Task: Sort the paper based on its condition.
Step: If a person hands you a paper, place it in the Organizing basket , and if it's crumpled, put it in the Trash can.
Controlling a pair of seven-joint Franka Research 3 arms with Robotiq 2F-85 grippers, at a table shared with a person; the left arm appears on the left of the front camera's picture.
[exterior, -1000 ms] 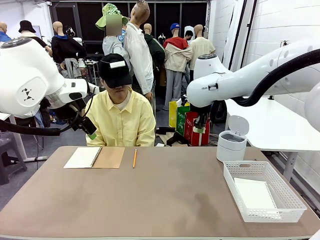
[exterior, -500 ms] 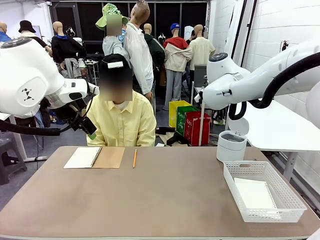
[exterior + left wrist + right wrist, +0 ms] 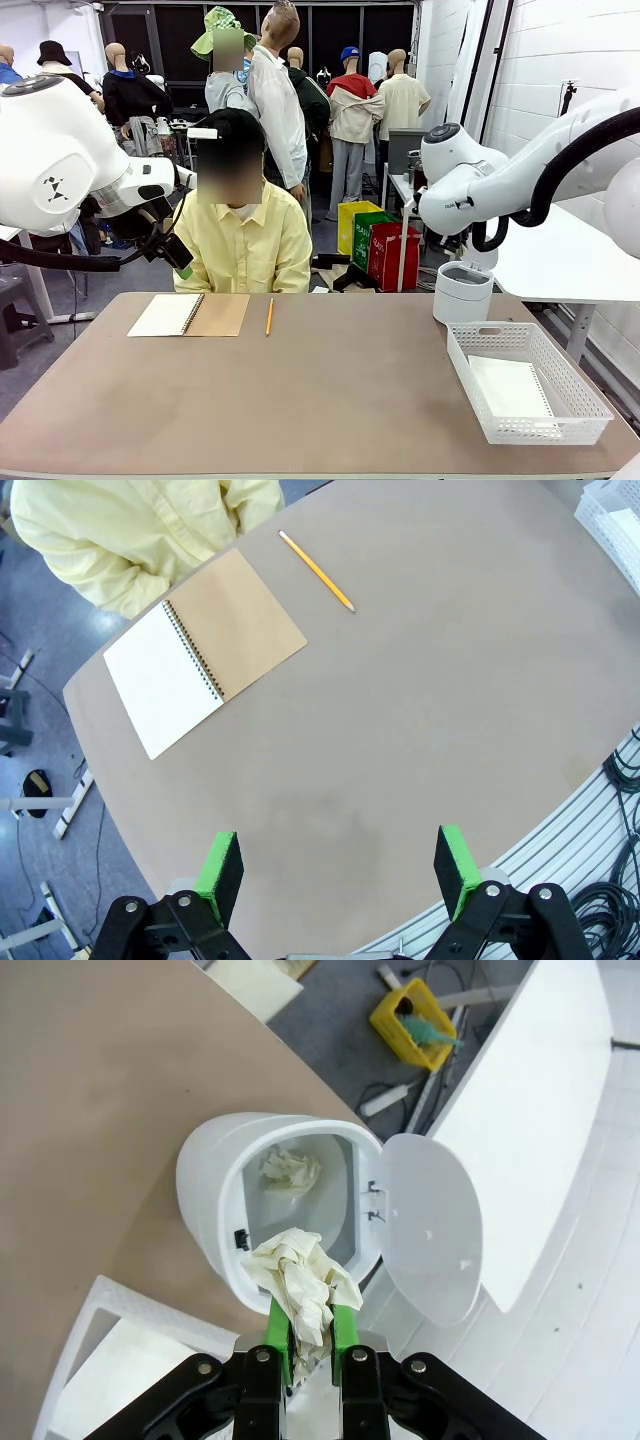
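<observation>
Crumpled paper [image 3: 300, 1285] over the bin [image 3: 290, 1200]
Your right gripper [image 3: 312, 1332] clamps it — your left gripper [image 3: 340, 872] hangs spread, holding nothing.

White arms [image 3: 60, 160], green-padded black grippers [image 3: 340, 865]

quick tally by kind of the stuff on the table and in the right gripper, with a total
crumpled paper: 2, one in the right gripper at, one inside the bin at
flat paper: 1, in the basket
white mesh basket: 1
white lidded bin: 1
spiral notebook: 1
pencil: 1
total: 7
</observation>
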